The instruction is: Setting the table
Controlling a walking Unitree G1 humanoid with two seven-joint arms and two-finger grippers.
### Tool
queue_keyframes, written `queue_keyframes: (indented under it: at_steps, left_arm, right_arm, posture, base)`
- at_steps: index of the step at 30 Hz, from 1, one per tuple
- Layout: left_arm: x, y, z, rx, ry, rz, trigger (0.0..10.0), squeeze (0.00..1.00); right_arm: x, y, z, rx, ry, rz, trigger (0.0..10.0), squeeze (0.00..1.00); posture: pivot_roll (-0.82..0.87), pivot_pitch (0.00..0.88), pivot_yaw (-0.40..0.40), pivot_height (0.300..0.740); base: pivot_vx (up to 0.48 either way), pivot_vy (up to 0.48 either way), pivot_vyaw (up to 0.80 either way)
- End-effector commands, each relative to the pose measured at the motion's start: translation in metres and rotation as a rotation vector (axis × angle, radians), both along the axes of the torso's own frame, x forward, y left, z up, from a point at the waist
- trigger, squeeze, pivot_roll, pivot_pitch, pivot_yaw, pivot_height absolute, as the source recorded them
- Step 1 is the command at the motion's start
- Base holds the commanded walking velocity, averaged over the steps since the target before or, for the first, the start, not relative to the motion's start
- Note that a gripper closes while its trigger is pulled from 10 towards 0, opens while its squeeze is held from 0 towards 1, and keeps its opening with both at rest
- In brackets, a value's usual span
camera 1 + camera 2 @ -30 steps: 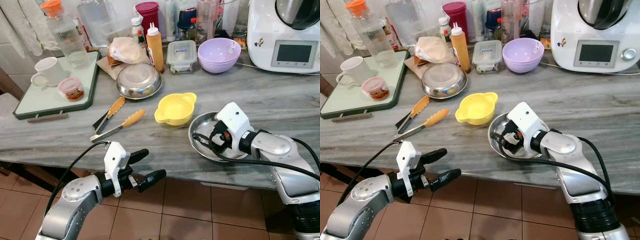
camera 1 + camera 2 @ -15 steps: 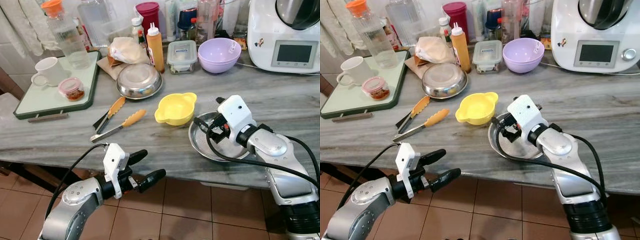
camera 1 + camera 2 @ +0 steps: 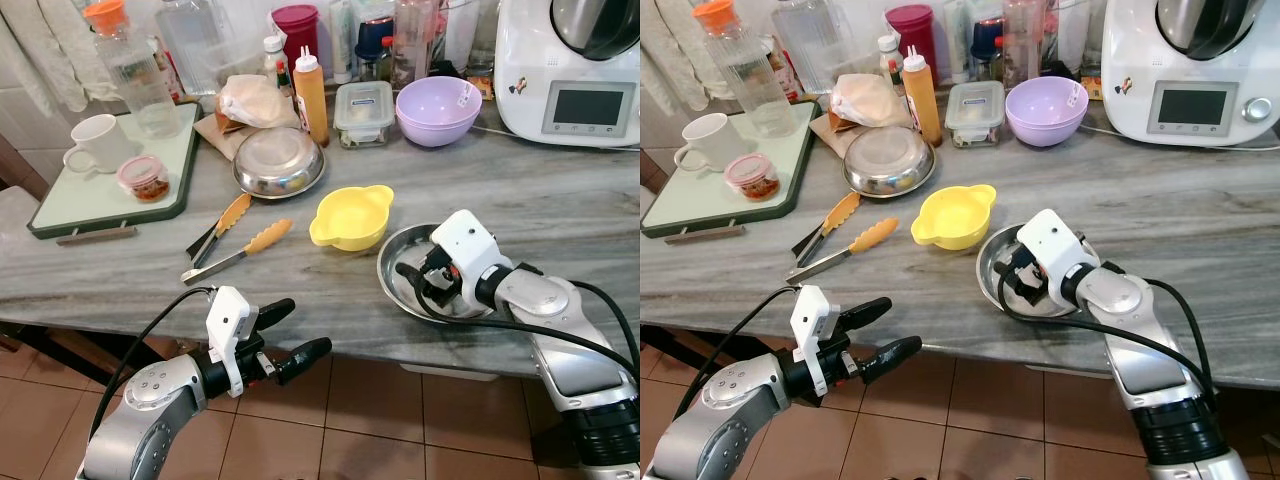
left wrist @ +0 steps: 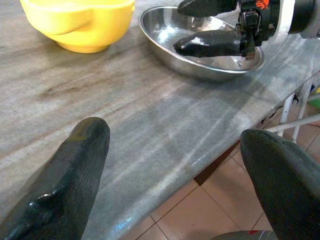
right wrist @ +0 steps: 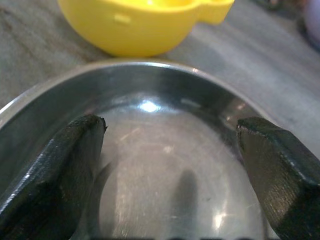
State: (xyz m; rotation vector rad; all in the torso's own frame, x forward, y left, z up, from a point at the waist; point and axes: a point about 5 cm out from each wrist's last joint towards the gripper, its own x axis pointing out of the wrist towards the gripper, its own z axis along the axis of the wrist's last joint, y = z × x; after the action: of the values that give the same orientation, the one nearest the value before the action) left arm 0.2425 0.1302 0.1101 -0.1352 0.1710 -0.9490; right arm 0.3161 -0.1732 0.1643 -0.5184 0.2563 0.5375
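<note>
On the counter [image 3: 560, 200], two steel bowls [image 3: 279, 161], right hand [image 5: 170, 150] apart inside one, left hand [image 3: 292, 332] apart.

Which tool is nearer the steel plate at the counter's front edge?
Right. The right tool is over the steel plate with its open fingers down inside it. The left tool, also open, hangs off the counter's front edge, well to the plate's left.

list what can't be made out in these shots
- Steel plate: eye views, near rim hidden behind the right gripper and its cable.
- Kitchen machine: top cut off by the frame edge.
- Back-row bottles: labels too small to read.
- Yellow bowl: right wrist view, blurred, cropped.
</note>
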Motion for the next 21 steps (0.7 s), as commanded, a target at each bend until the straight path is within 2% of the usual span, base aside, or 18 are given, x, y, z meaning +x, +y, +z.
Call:
queue_keyframes:
  at_steps: [1, 2, 6, 14, 21]
  left_arm:
    - [-0.001, 0.003, 0.003, 0.006, -0.010, 0.014, 10.0, 0.00]
    - [-0.002, 0.003, 0.003, 0.007, -0.010, 0.015, 10.0, 0.00]
    - [-0.003, 0.003, 0.003, 0.007, -0.008, 0.018, 10.0, 0.00]
    - [-0.005, 0.003, 0.003, 0.009, -0.004, 0.017, 10.0, 0.00]
    - [-0.005, 0.003, 0.003, 0.009, -0.005, 0.019, 10.0, 0.00]
  right_arm:
    - [0.001, 0.003, 0.000, -0.007, 0.020, 0.019, 10.0, 0.19]
    - [0.001, 0.003, -0.002, -0.019, 0.035, 0.018, 10.0, 0.15]
    - [0.003, 0.002, -0.005, -0.016, 0.055, 0.014, 10.0, 0.09]
    - [0.004, 0.008, -0.012, -0.004, 0.088, 0.026, 10.0, 0.05]
    - [0.006, 0.019, -0.014, 0.024, 0.100, 0.054, 10.0, 0.04]
  posture:
    - [-0.22, 0.122, 0.133, 0.740]
    - [-0.21, 0.124, 0.132, 0.740]
    - [-0.21, 0.126, 0.130, 0.740]
    - [-0.20, 0.127, 0.129, 0.740]
    - [-0.20, 0.129, 0.127, 0.740]
  base:
    - [0.000, 0.000, 0.00]
    - [0.000, 0.000, 0.00]
    - [0.000, 0.000, 0.00]
    - [0.000, 0.000, 0.00]
    - [0.000, 0.000, 0.00]
